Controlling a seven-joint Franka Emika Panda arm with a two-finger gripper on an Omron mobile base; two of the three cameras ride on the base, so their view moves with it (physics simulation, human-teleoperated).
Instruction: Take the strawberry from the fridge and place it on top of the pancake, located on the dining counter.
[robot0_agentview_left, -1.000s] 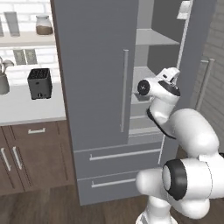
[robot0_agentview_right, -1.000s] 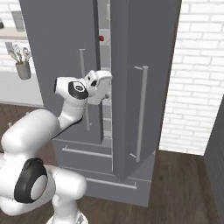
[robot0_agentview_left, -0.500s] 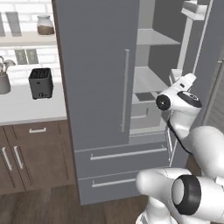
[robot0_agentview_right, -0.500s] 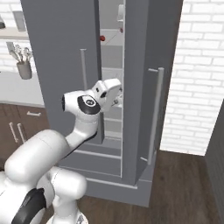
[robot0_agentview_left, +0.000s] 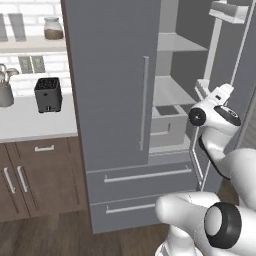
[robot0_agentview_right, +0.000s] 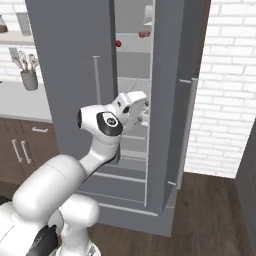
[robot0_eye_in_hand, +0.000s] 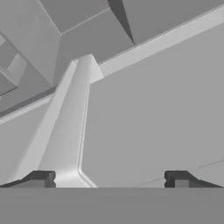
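Right base view: a tiny red strawberry (robot0_agentview_right: 118, 43) sits on an upper pale shelf inside the tall matte grey fridge (robot0_agentview_right: 70, 75), whose right door stands open. Well below it, the white arm's two-finger gripper (robot0_agentview_right: 141, 111) reaches into the opening, jaws spread wide and empty. Hand view: dark fingertips (robot0_eye_in_hand: 40, 176) far apart over grey panels.

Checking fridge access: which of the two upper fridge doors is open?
The fridge's right-hand door, swung out beside the brick wall; the left-hand door sits shut, next to the toaster counter.
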